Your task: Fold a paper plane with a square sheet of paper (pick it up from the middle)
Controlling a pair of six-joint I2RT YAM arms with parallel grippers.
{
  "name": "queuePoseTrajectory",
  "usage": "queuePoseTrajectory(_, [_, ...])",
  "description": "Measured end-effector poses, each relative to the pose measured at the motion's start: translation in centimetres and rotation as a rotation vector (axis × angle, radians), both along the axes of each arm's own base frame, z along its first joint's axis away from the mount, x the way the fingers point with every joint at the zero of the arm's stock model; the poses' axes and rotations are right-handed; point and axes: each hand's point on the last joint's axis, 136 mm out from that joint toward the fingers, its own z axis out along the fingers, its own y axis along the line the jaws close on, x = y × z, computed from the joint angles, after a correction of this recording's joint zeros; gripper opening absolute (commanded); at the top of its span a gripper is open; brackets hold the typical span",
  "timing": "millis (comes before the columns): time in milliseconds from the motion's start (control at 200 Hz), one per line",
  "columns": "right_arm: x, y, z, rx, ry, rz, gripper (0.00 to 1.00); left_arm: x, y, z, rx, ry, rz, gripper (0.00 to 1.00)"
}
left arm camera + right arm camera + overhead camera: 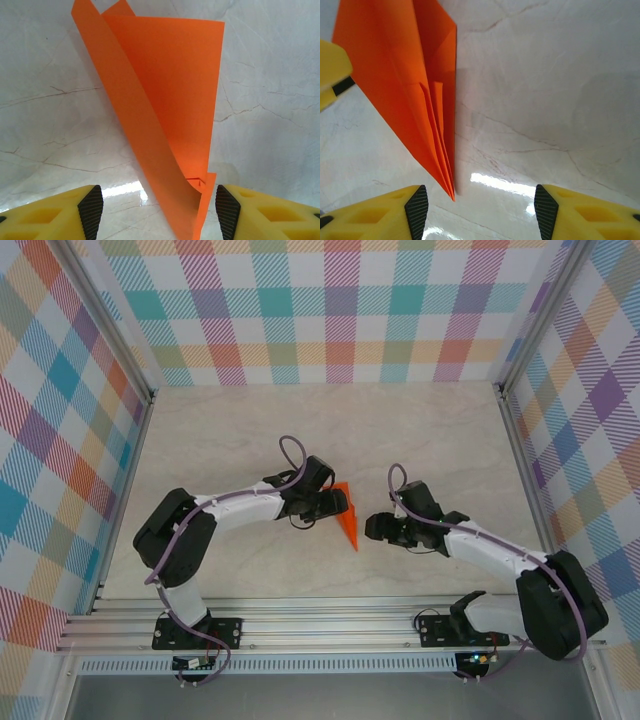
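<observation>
The bright orange sheet is folded into a narrow pointed dart, the paper plane (347, 515), and lies mid-table between both arms. My left gripper (335, 503) is at its wide end. In the left wrist view the plane (175, 90) rises with one wing curling up, its lower end between the open jaws of my left gripper (159, 196), close to the right pad (227, 210); neither pad presses it. My right gripper (373, 528) sits just right of the tip. In the right wrist view the plane (405, 85) points down toward my open right gripper (481, 196), its tip beside the left pad (417, 210).
The pale marble-look table (240, 430) is walled by plaid panels (330, 310) at the back and both sides. An aluminium rail (330, 625) runs along the near edge at the arm bases. A yellow finger (332, 70) of the left gripper shows in the right wrist view.
</observation>
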Motion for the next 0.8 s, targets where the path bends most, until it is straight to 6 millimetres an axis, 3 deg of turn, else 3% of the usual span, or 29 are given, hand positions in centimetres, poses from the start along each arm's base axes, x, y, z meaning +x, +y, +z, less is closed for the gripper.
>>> queuePoseTrajectory(110, [-0.3,0.8,-0.3,0.031,0.028,0.033,0.46,0.3,-0.3,0.4,-0.008,-0.008,0.000,0.62])
queuePoseTrajectory(390, [-1.5,4.6,1.0,0.180,0.062,0.183,0.24,0.8,0.1,0.5,0.013,-0.031,0.023,0.61])
queuePoseTrajectory(635, [-0.5,8.4,1.5,0.205,0.070,0.282,0.22,1.5,1.8,1.7,0.012,-0.065,0.097,0.60])
queuePoseTrajectory(805, [0.9,9.1,0.4,0.169,0.083,0.268,0.22,1.9,2.9,2.3,0.003,-0.073,0.138,0.59])
